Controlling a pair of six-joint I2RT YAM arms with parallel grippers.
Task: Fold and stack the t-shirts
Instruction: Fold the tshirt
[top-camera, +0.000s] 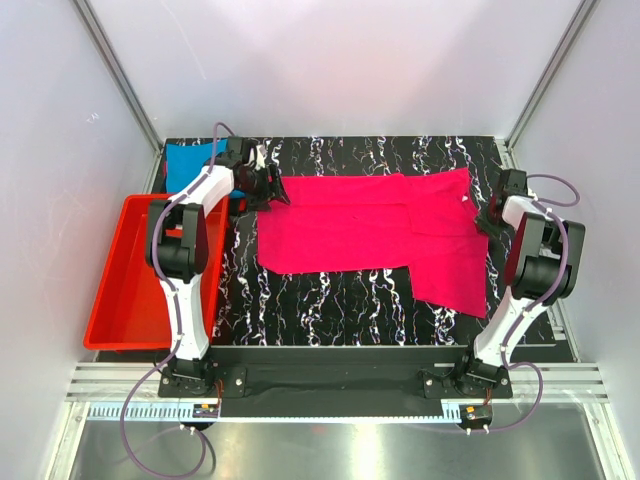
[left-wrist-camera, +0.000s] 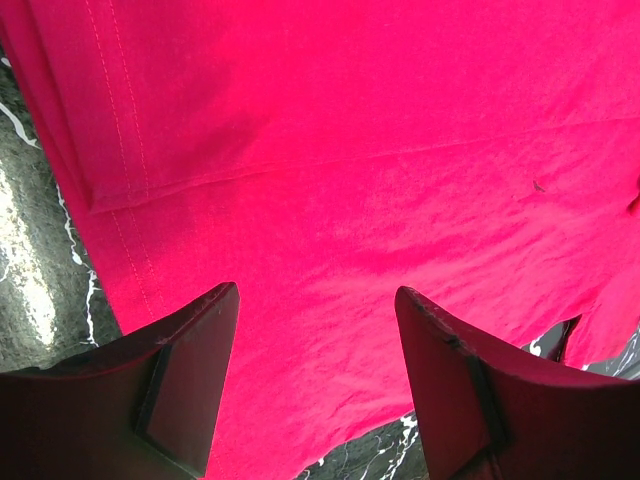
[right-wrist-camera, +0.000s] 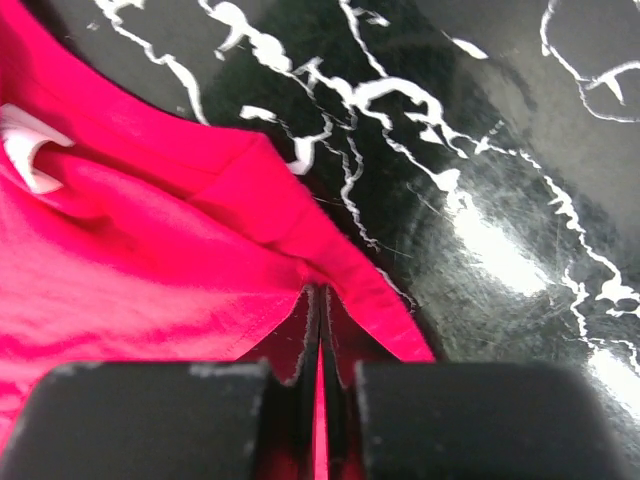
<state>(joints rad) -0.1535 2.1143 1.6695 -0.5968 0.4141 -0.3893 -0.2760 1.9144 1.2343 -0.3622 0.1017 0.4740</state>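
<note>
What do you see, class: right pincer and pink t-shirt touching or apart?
Touching: the right wrist view shows the right pincer shut on the pink t-shirt.

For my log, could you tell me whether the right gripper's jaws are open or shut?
Shut: the right gripper has its jaws pressed together in its wrist view, pinching an edge of the pink t-shirt.

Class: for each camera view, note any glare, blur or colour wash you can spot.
Top external: soft even light, pale glow on the back wall. Left wrist: pink t-shirt oversaturated, left end effector dark. Right wrist: white glare on the glossy table, right end effector soft-focused up close.
</note>
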